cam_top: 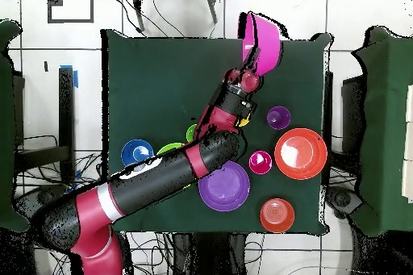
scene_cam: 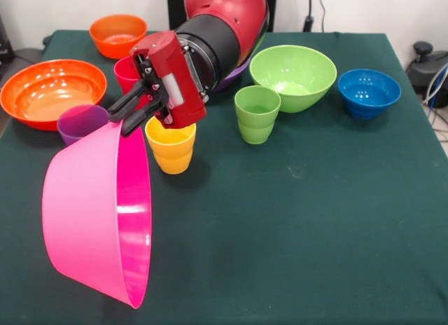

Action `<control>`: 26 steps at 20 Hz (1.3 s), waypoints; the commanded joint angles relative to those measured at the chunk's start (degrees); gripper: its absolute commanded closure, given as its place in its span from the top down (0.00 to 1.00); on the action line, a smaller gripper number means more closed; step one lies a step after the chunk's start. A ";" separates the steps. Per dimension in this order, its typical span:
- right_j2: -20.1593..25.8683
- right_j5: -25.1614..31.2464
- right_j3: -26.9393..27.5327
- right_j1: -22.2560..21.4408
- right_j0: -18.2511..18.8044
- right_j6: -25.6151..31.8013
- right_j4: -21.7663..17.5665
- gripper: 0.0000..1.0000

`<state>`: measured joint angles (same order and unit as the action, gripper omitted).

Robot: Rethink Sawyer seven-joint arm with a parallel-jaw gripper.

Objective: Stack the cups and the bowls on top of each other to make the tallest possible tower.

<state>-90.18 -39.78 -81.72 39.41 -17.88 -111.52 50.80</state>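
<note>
My gripper (scene_cam: 119, 122) is shut on the rim of the large pink bowl (scene_cam: 98, 213) and holds it off the table, tipped on its side with its opening facing right. In the overhead view the gripper (cam_top: 250, 77) holds the pink bowl (cam_top: 264, 44) near the table's far edge. The yellow cup (scene_cam: 170, 146) stands just right of the gripper. The purple cup (scene_cam: 82, 123) and the red cup (scene_cam: 127, 74) stand behind it. The green cup (scene_cam: 257, 113) stands at mid table.
The large orange bowl (scene_cam: 52, 92) sits at the left and the small orange bowl (scene_cam: 117, 35) at the back left. The lime green bowl (scene_cam: 292, 76) and the blue bowl (scene_cam: 369, 92) sit at the right. The purple bowl (cam_top: 223, 185) lies partly under my arm.
</note>
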 commanded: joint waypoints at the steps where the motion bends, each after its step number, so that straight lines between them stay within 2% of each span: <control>1: 1.95 -2.09 4.24 0.91 2.11 1.68 1.77 0.00; 8: 2.93 -2.33 2.00 3.74 0.43 1.87 5.08 0.00; 26: 5.60 -4.80 0.06 11.85 -2.13 1.98 19.60 0.00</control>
<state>-91.13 -42.45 -84.71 47.97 -18.84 -111.52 65.29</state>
